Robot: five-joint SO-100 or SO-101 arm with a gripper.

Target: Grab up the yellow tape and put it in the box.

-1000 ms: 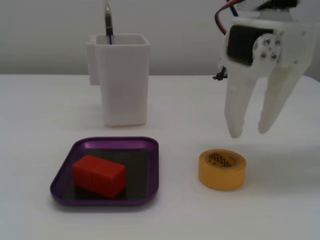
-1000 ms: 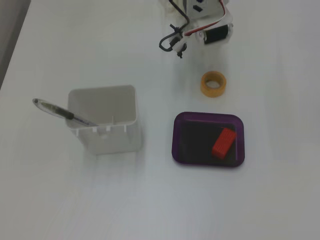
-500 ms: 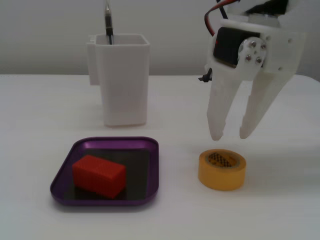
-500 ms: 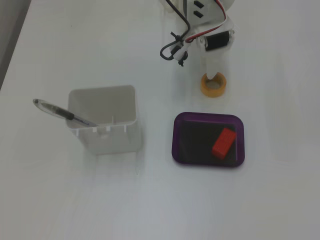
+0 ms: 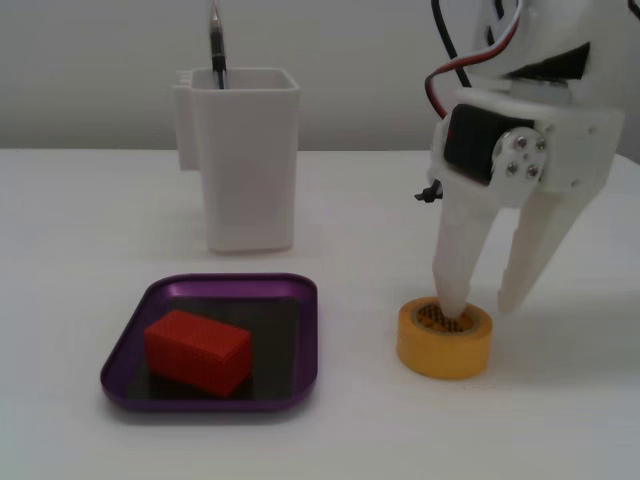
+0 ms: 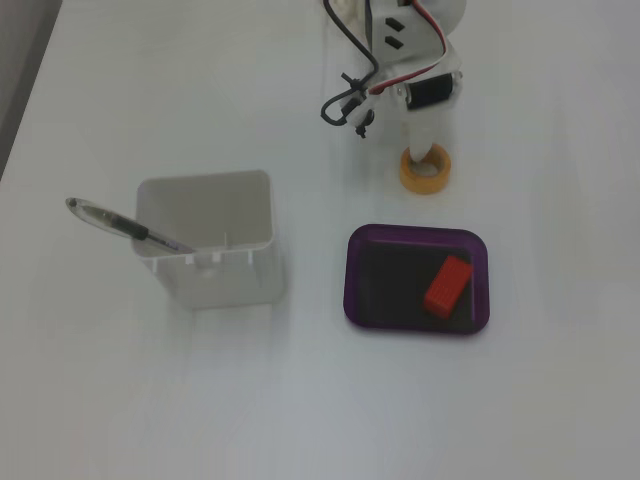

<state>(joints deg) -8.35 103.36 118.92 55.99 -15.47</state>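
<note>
In a fixed view, the yellow tape (image 5: 445,340) sits on the table right of the box (image 5: 290,292), apart from it. The gripper (image 5: 484,303) stands spread: one finger inside the roll's core, the other outside its right wall, not clenched. A red block (image 5: 196,350) lies in the box.

In the other fixed view, the tape (image 6: 426,170) lies just beyond the box (image 6: 417,239); a white container (image 6: 214,248) stands left.

A white counter (image 5: 90,210) carries a purple box (image 5: 130,355) at lower left, a white container (image 5: 250,160) behind it, and yellow tape (image 5: 445,345) at lower right.
</note>
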